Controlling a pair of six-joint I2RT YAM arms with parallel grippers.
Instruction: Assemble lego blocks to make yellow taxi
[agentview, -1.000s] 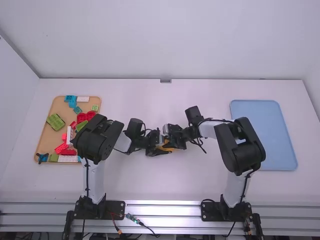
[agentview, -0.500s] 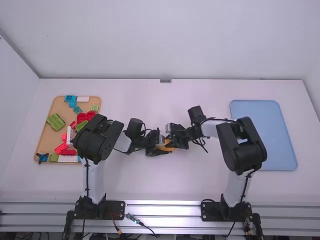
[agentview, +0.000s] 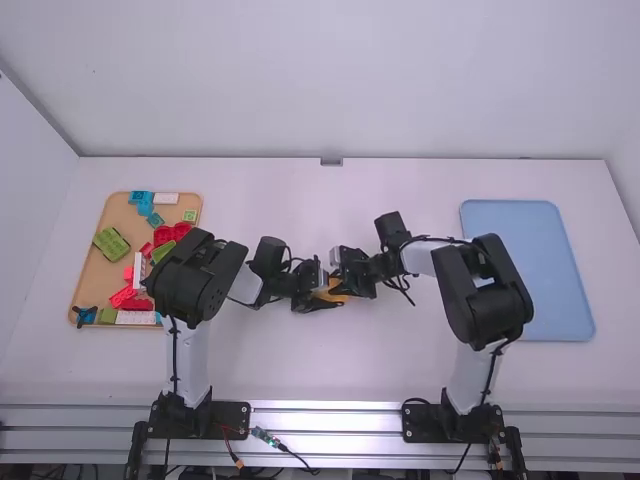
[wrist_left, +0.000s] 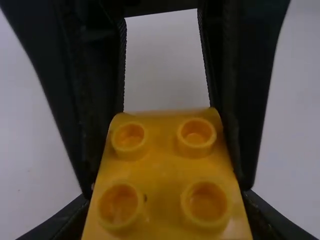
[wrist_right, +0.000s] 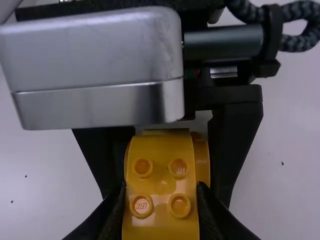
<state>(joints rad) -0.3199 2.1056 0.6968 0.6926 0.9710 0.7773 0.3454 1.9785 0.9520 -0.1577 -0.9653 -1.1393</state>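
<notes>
Near the middle of the table, my left gripper (agentview: 316, 297) and my right gripper (agentview: 343, 277) face each other, with the yellow block piece (agentview: 333, 291) between them. The left wrist view has my left gripper (wrist_left: 166, 212) shut on the near part of the yellow piece (wrist_left: 165, 172), four studs facing the camera. Black fingers of the right gripper flank its far end. In the right wrist view, my right gripper (wrist_right: 161, 202) is shut on the studded yellow piece (wrist_right: 162, 187); another yellow part shows behind it, between the left gripper's fingers. Whether those parts are joined, I cannot tell.
A tan tray (agentview: 92, 262) at the far left bears red, green, blue and white blocks; the left arm's elbow hangs over its right edge. On the right lies a blue tray (agentview: 555, 270), with the right arm's elbow beside its left edge.
Since a second ago my right gripper has shifted slightly to the right, then stayed there. The left arm looks unmoved.
</notes>
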